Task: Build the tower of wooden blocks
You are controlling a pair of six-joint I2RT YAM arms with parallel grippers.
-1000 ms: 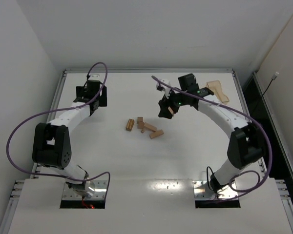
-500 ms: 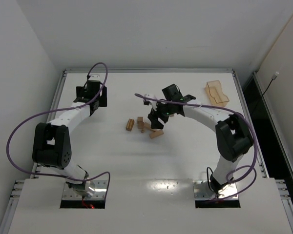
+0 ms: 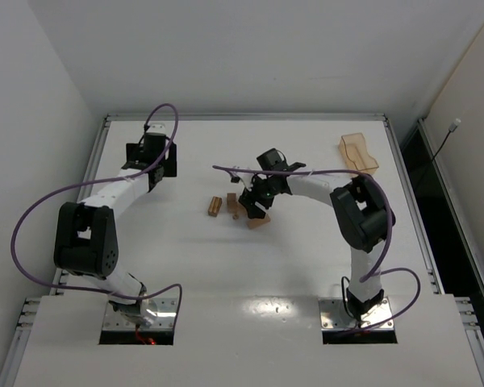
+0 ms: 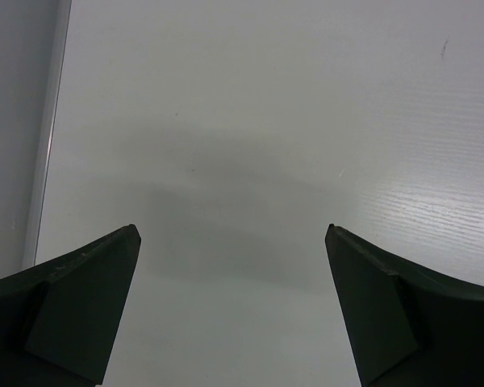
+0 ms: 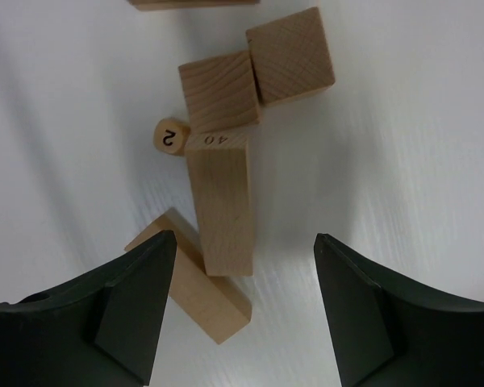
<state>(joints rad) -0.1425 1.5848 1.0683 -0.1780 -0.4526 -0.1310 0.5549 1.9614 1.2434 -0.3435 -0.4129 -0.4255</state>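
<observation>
Table [image 3: 185, 266]: white top, carrying everything I list below.
Right arm [image 3: 339, 189]: reaches from its base across toward the table centre.
Left arm [image 3: 113, 193]: bent back on the left side, well apart from the blocks.
Tray [image 3: 359, 153]: translucent tan, at the far right of the table, away from both arms.
Right gripper [image 5: 242, 242]: jaws spread wide with nothing clamped. I see it hanging directly over the block cluster, one finger on each side of a long bar.
Left gripper [image 4: 232, 234]: jaws spread wide over bare table, nothing between them.
Wood blocks [image 3: 232, 208]: loose cluster near the table centre. I make out no stack.
Long bar [image 5: 220, 205]: lying flat, its end marked 40 and touching a squarish block that has a second one pressed beside it.
Slanted bar [image 5: 202, 286]: crossed by the long bar's near end. I cannot tell whether one rests on the other.
Round peg [image 5: 168, 135]: marked 2, touching the long bar's far corner.
</observation>
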